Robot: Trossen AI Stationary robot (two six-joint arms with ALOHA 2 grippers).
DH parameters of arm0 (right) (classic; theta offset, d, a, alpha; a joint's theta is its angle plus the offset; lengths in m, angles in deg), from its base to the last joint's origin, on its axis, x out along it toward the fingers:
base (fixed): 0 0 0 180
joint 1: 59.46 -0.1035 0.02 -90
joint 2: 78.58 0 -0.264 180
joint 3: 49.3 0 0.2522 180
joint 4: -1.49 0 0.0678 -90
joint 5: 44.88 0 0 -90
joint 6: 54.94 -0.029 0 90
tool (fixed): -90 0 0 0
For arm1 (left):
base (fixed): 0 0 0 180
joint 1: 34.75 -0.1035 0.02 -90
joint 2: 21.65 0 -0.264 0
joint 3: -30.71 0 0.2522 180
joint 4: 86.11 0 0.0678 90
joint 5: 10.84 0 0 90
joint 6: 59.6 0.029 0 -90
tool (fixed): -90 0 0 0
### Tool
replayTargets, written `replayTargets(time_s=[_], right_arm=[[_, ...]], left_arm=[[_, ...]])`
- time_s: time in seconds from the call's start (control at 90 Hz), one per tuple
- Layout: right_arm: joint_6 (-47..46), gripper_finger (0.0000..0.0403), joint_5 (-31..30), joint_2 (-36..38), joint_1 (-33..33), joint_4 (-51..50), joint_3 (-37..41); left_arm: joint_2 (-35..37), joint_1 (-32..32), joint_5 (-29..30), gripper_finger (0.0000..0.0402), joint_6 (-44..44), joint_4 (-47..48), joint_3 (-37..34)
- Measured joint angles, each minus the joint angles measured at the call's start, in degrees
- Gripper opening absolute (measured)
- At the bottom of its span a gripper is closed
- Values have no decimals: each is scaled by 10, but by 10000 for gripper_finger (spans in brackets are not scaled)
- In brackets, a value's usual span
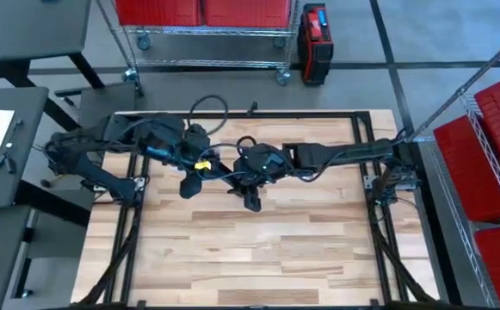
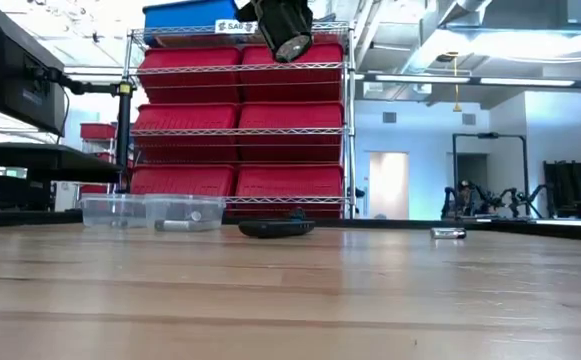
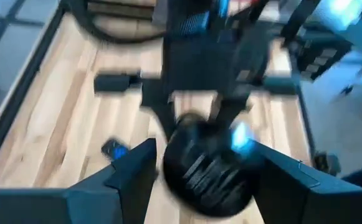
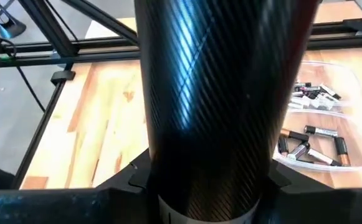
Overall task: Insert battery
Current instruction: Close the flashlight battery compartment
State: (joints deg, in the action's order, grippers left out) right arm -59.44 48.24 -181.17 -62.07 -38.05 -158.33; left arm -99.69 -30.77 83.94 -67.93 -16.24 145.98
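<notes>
table: pale wood planks (image 1: pixel 258 250) in a black frame, with racks of red bins (image 2: pixel 240 120) behind the far edge.
left jaws: mine, held above the far middle of the table at the end of the left arm (image 1: pixel 138 138). the fingers (image 3: pixel 131 171) are spread wide and grip nothing. a dark round part (image 3: pixel 209 165) sits blurred between and beyond them.
right jaws: nose to nose with the left ones, on the right arm (image 1: pixel 336 155). i cannot tell whether they are parted or closed, because a glossy black tube (image 4: pixel 218 93) fills that wrist view.
batteries: a loose heap in a clear tray (image 4: pixel 330 93), lying flat with their long axes pointing every way. one battery (image 2: pixel 175 226) in the tray lies on its side, broadside to the low view.
stray cell: a single battery (image 2: pixel 448 233) lies alone near the far edge, well apart from the tray.
device: a flat dark case (image 2: pixel 276 228) between tray and stray cell, long axis along the far edge.
bearing: both jaws hang high and everything lies below them. i judge the tray is on the left arm's side, so the left jaws are nearer.
next: i judge no cell is picked yet. the move would be for the left jaws to stay up and work at the end of the black tube.
</notes>
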Motion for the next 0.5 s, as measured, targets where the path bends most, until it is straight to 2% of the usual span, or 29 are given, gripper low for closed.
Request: replayTargets(time_s=[0.5], right_arm=[[0, 132, 1, 0, 0, -60, 0]], left_arm=[[2, 0, -5, 210, 7, 5, 0]])
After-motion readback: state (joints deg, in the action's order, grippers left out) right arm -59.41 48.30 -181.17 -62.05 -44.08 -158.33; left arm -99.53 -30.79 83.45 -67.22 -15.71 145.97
